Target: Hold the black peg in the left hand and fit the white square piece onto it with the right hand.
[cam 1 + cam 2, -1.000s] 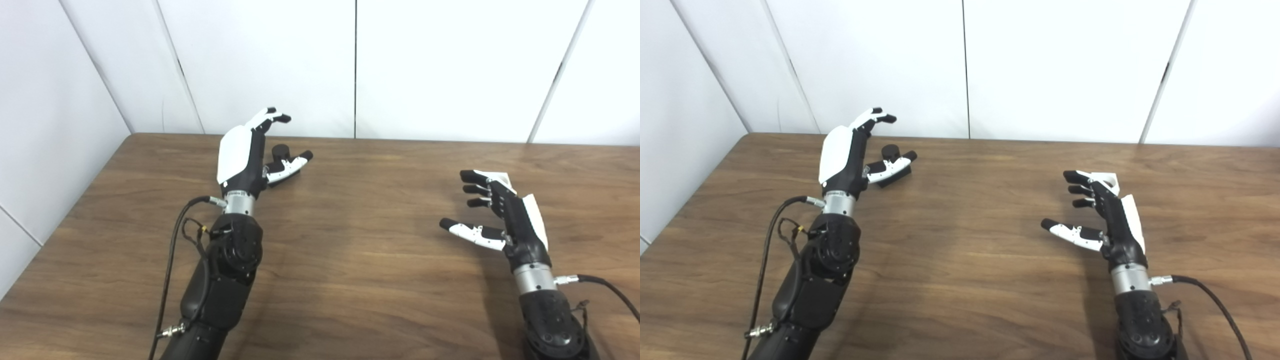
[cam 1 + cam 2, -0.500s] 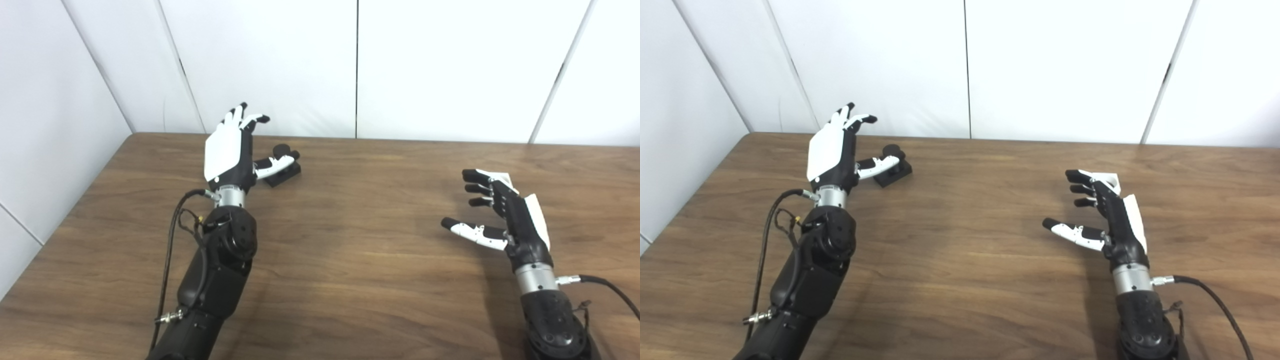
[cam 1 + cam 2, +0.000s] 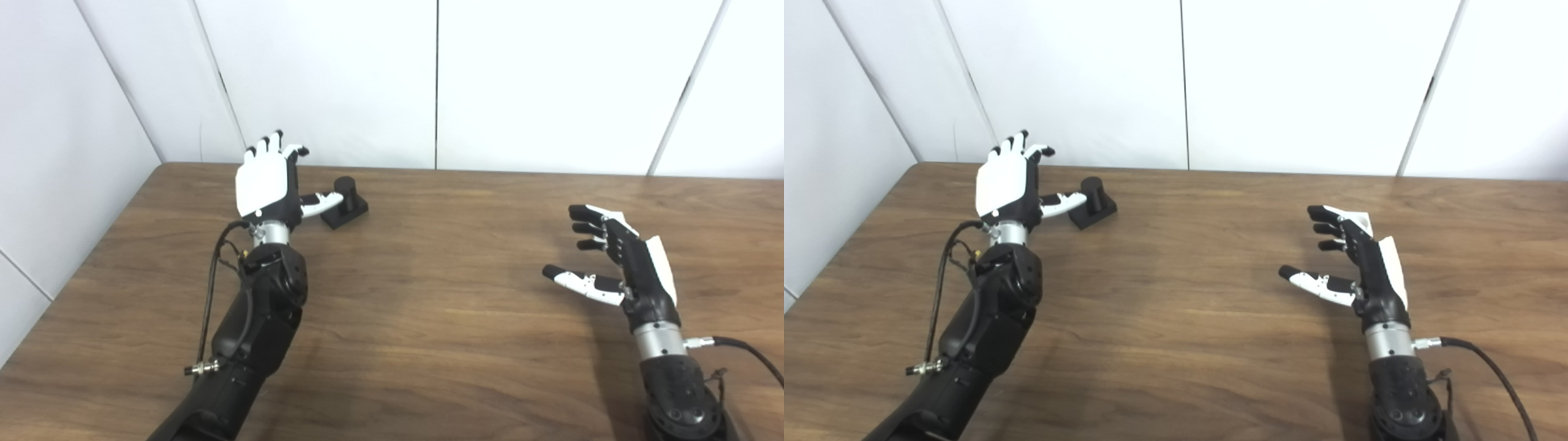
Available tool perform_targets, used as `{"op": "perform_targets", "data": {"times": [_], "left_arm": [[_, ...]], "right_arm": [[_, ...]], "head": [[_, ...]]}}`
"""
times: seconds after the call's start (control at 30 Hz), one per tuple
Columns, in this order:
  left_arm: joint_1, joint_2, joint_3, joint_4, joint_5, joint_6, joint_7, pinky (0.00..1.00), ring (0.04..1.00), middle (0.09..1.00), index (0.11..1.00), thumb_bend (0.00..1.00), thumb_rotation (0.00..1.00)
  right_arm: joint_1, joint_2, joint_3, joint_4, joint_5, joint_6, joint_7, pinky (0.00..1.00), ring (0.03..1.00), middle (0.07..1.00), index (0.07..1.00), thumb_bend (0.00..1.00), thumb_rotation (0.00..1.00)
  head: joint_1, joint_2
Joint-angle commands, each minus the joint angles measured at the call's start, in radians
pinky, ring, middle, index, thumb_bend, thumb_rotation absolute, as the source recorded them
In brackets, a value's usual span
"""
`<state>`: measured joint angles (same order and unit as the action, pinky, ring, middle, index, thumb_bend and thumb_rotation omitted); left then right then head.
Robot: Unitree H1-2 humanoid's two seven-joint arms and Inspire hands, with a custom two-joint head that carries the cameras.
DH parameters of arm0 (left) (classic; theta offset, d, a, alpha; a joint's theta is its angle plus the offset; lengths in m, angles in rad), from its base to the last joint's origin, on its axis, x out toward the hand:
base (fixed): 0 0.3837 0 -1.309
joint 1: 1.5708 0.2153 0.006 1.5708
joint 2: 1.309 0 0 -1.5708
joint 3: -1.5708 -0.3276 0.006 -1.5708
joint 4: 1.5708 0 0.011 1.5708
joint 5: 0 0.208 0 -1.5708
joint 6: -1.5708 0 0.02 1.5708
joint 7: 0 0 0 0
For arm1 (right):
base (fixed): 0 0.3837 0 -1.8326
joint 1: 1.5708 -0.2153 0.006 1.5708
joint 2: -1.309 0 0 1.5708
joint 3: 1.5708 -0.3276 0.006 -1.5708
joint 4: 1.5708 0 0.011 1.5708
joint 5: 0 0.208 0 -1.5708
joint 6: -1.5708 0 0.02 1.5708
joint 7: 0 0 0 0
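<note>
Two hands: both were above the wooden table (image 3: 404,318), well apart from each other.
Left hand (image 3: 267,184): it was spread, fingers pointing forward, holding nothing; its thumb reached toward the peg.
Black peg (image 3: 345,191): it stood upright on its black base, on the table near the far edge, just beside the left thumb.
Right hand (image 3: 618,263): it was spread, empty, thumb apart from the fingers.
White square piece (image 3: 1358,218): it lay just behind the right fingers, mostly hidden by them.

Bright, even light; soft shadows
</note>
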<state>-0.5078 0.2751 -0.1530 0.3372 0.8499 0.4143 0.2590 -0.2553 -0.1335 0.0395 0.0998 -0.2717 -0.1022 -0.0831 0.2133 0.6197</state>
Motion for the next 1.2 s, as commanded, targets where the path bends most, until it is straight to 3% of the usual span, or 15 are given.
{"op": "perform_targets", "data": {"times": [0.0, 0.53, 1.17], "left_arm": [[-0.062, 0.031, -0.001, 0.004, -0.006, -0.019, 0.015, 1.00, 1.000, 1.000, 0.726, 0.85, 0.52], [-0.074, 0.029, -0.045, 0.092, -0.089, -0.045, -0.033, 0.97, 1.000, 0.987, 0.669, 0.90, 0.53], [-0.087, 0.022, -0.112, 0.239, -0.093, -0.071, 0.029, 1.00, 1.000, 0.990, 0.682, 0.89, 0.46]], "right_arm": [[-0.031, -0.003, -0.006, -0.034, -0.005, -0.034, -0.013, 0.65, 0.754, 0.783, 0.743, 0.69, 0.08], [-0.034, -0.002, -0.006, -0.035, -0.022, -0.034, -0.022, 0.65, 0.744, 0.778, 0.744, 0.69, 0.07], [-0.026, 0.001, -0.013, -0.047, -0.020, -0.029, -0.019, 0.65, 0.743, 0.781, 0.744, 0.69, 0.06]], "head": [[0.000, 0.000], [-0.012, 0.000], [-0.022, 0.004]]}}
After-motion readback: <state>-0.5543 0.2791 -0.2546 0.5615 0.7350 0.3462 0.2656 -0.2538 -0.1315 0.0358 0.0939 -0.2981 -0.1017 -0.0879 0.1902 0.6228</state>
